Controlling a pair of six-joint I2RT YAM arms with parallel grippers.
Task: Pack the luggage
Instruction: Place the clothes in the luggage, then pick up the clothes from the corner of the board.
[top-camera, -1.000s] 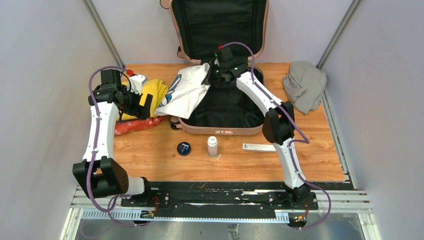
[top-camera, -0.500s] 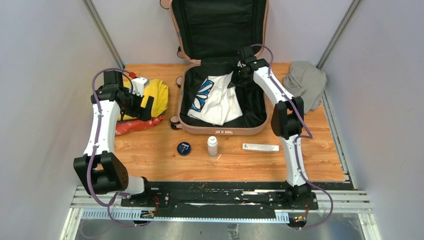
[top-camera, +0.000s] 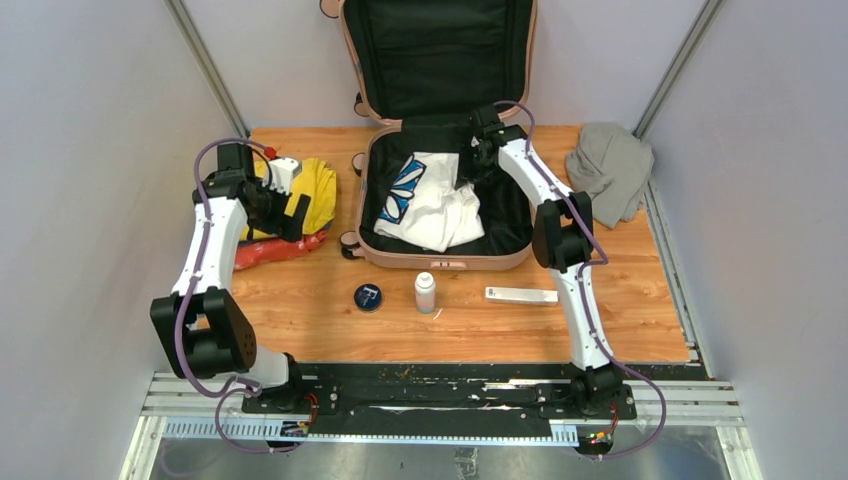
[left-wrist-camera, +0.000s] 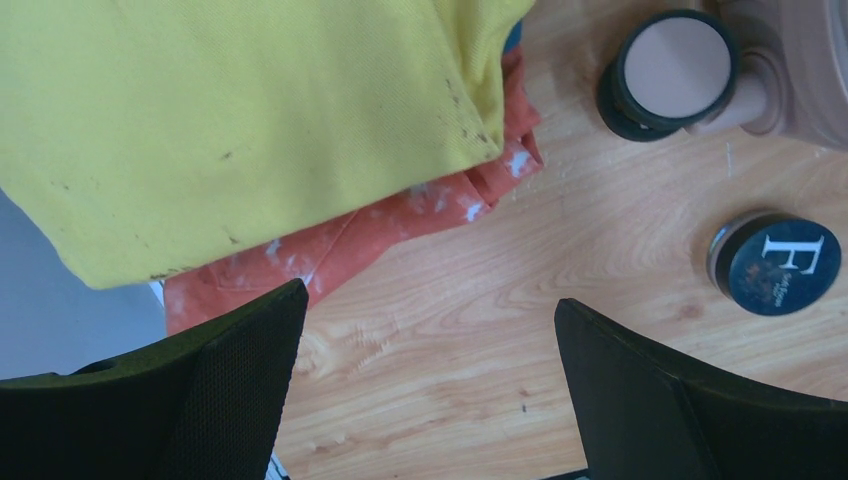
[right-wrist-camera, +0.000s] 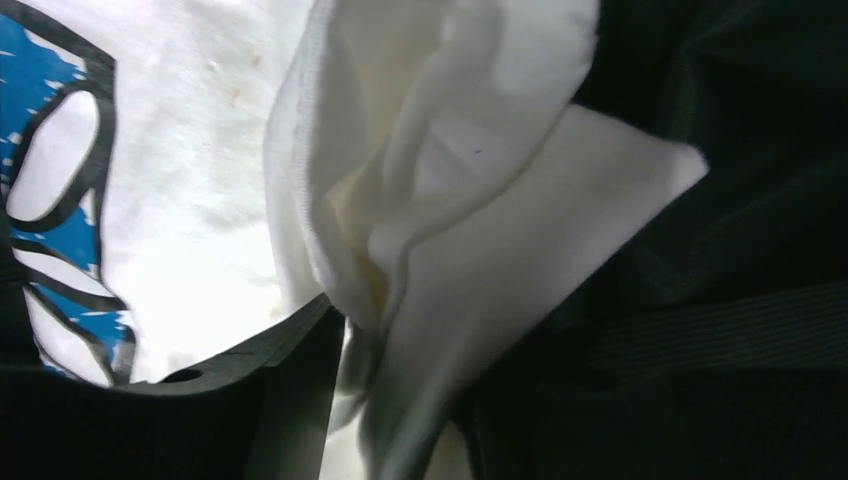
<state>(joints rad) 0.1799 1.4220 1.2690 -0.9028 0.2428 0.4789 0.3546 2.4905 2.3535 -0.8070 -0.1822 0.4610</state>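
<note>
Luggage (top-camera: 440, 60) lid's cut off up top. Right gripper (top-camera: 473, 170) is half buried in the white shirt (right-wrist-camera: 200, 200), blurry too, but it's letting go.

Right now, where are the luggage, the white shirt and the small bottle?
luggage (top-camera: 480, 264): top view, near pink rim.
white shirt (top-camera: 440, 212): top view, folded middle.
small bottle (top-camera: 425, 297): top view, its body.
</note>
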